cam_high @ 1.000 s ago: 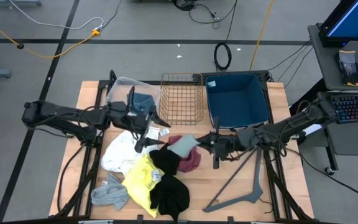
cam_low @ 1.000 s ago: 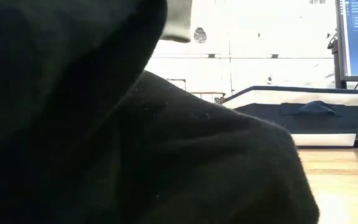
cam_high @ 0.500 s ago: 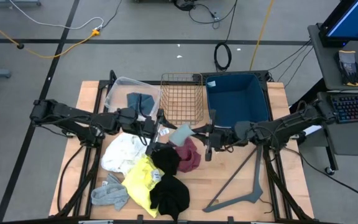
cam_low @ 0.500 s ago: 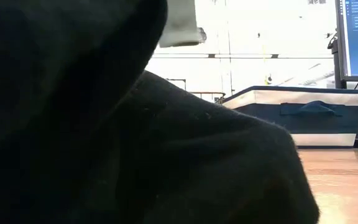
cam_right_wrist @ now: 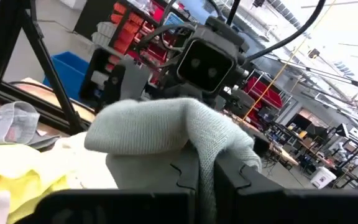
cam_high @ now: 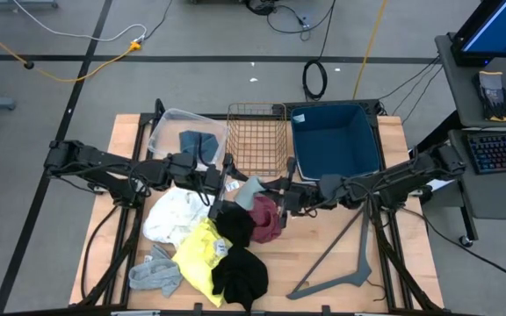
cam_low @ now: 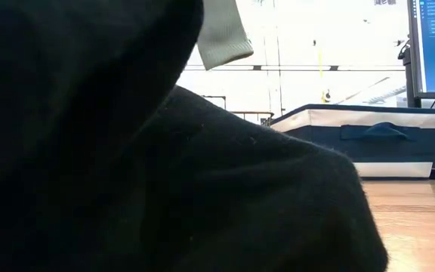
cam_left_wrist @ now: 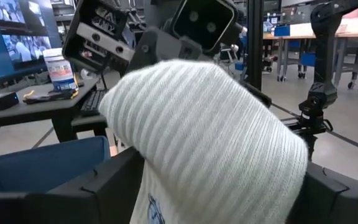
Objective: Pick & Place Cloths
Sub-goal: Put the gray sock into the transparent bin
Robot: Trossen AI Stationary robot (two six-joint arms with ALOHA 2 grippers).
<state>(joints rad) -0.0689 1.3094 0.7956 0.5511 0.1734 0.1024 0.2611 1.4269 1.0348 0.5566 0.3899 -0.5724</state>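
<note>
Cloths are heaped at the table's (cam_high: 393, 254) centre and toward 7 o'clock: a white cloth (cam_high: 172, 215), a yellow cloth (cam_high: 200, 250), two black cloths (cam_high: 240, 274), a maroon cloth (cam_high: 268, 219) and a grey cloth (cam_high: 155, 274); a teal cloth (cam_high: 198, 143) already lies in the clear bin (cam_high: 167, 123) at 11 o'clock. A pale ribbed cloth (cam_high: 251, 188) is held up at the centre, between both grippers. The left gripper (cam_high: 221, 188) is closing on it from 9 o'clock, the right gripper (cam_high: 275, 198) is clamped on it from 3 o'clock, as the right wrist view shows fabric pinched between the fingers. The step in hand is judged to be a handover or shared lift. Once both hold it, one gripper would need to let go so the other can carry the cloth to the wire basket (cam_high: 257, 139) or the blue bin (cam_high: 336, 140) at 12 o'clock. A grey hanger (cam_high: 341, 263) lies at 5 o'clock.
</note>
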